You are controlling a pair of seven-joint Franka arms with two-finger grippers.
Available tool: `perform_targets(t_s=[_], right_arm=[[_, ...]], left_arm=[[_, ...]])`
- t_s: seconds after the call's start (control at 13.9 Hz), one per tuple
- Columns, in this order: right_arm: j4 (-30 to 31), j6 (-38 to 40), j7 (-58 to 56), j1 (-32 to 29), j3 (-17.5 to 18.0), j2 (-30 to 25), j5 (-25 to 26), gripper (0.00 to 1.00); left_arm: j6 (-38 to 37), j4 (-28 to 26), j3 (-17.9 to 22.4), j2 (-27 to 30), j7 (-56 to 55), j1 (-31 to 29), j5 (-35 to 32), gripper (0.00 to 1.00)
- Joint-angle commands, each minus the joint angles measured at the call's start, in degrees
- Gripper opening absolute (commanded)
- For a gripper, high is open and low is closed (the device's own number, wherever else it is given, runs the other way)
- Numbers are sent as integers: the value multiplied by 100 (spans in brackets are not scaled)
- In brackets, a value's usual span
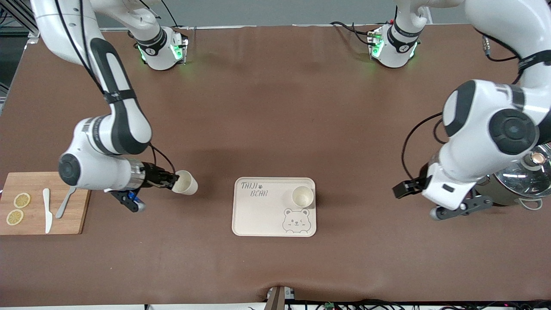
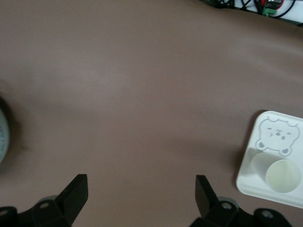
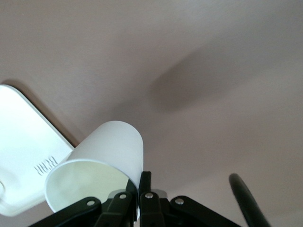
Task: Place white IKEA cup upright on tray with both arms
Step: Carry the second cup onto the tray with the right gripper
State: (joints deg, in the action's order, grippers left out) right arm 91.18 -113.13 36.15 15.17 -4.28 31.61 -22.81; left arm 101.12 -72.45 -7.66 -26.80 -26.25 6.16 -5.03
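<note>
I see the right gripper pinching the rim of a white cup, mouth up and somewhat tilted in the air over the brown table, between the cutting board and the tray (where another cup stands upright). My left gripper moves with fingers spread, near the pot.

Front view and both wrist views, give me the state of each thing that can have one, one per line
Right gripper: shut on the held cup's rim, over bare table between cutting board and tray.
Held cup: mouth up, somewhat tilted, lifted.
Cup on tray: upright, empty.
Tray: flat on the table.
Left gripper: fingers open, empty, moving.
Pot lid: on the pot.
</note>
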Motion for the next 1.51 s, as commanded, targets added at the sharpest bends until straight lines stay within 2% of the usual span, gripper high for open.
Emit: perform_targets(t_s=[0.0, 0.14, 0.36, 0.5, 0.72, 0.86, 1.08, 1.44], right_arm=[[-408, -120, 943, 362, -55, 266, -136, 0], [-539, -410, 1533, 679, -55, 415, -127, 0], [-672, -954, 2404, 1136, -64, 609, -92, 0], [-707, -1254, 2494, 1286, -64, 723, -92, 0], [-944, -1299, 2773, 1374, -64, 960, -101, 0], [-1172, -1343, 3020, 1550, -64, 1197, -92, 0], [-1208, -1343, 3047, 1568, -64, 1356, -92, 0], [-1217, -1484, 3013, 1665, -64, 1488, -101, 1]], left_arm=[[-450, -225, -60, 490, 322, -272, -95, 100], [-741, -382, -60, 832, 401, -299, -95, 100], [-786, -909, -78, 1517, 769, -466, -52, 100], [-786, -1234, -78, 1904, 990, -484, -25, 100], [-786, -1622, -95, 2336, 1235, -484, 10, 100], [-786, -1850, -78, 2608, 1350, -562, 351, 100], [-795, -2000, -69, 2802, 1973, -756, 406, 100], [-1050, -1781, -34, 2724, 1975, -800, 318, 100]])
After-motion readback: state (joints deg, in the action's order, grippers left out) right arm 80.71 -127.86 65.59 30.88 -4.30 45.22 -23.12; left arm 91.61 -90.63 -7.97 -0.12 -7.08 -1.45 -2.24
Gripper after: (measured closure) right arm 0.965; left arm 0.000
